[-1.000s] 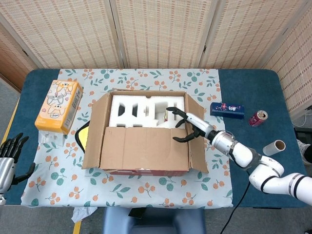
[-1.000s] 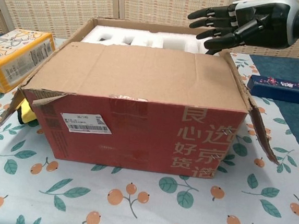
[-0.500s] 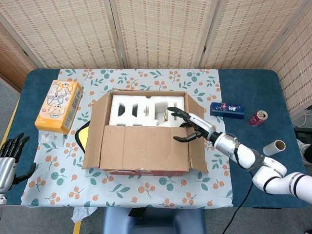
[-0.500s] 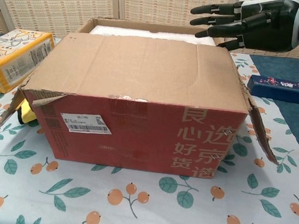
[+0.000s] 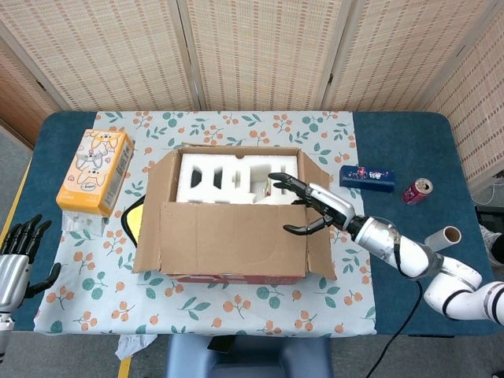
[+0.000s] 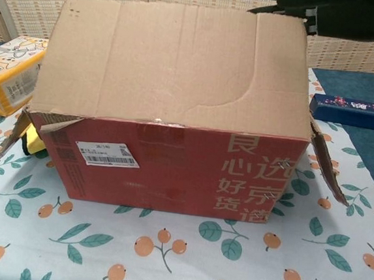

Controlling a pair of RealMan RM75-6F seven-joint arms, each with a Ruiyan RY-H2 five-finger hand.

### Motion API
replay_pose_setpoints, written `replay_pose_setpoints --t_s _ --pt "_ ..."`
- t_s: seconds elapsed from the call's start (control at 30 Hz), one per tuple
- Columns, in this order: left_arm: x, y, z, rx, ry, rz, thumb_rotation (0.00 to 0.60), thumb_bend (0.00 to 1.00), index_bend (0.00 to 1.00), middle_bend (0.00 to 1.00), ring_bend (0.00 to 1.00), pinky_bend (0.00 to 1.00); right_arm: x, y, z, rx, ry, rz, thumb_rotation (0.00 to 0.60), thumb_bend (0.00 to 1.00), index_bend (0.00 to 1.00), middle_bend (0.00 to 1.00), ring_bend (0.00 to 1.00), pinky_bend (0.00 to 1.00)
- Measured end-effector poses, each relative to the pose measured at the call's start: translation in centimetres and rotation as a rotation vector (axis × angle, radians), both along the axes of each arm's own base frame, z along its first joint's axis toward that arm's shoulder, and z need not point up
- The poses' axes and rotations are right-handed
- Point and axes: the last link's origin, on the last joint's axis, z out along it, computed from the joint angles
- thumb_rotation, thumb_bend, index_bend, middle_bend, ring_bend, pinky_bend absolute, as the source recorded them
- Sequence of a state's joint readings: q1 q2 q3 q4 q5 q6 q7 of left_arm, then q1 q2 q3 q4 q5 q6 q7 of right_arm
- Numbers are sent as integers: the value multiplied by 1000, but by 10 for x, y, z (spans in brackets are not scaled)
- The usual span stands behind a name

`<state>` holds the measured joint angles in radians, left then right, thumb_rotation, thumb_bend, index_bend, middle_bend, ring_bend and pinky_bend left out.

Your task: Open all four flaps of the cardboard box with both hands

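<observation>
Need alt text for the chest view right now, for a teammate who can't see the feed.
A red cardboard box fills the frame, its near flap raised partway and hiding the inside. The right robot hand reaches over the flap's top right edge. An orange tissue pack lies left, a dark blue box right.

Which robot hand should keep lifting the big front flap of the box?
Probably the right hand. Its fingers are already at the front flap of the cardboard box, near its free edge, and the flap stands partly raised. The left hand hangs open off the table's left edge, well away from the box.
</observation>
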<state>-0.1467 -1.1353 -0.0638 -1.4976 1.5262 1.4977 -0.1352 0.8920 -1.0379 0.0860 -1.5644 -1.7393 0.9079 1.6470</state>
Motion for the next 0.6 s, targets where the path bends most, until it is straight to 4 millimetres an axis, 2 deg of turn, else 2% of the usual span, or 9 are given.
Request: replay_pose_setpoints --t_s 0.2,0.6 --pt "3 0 -5 8 50 -3 600 449 0 0 0 0 6 22 20 -18 -5 28 600 351 0 0 0 446" --pt "4 6 -21 -5 120 9 600 449 0 0 0 0 10 86 51 -21 16 96 600 351 0 0 0 450"
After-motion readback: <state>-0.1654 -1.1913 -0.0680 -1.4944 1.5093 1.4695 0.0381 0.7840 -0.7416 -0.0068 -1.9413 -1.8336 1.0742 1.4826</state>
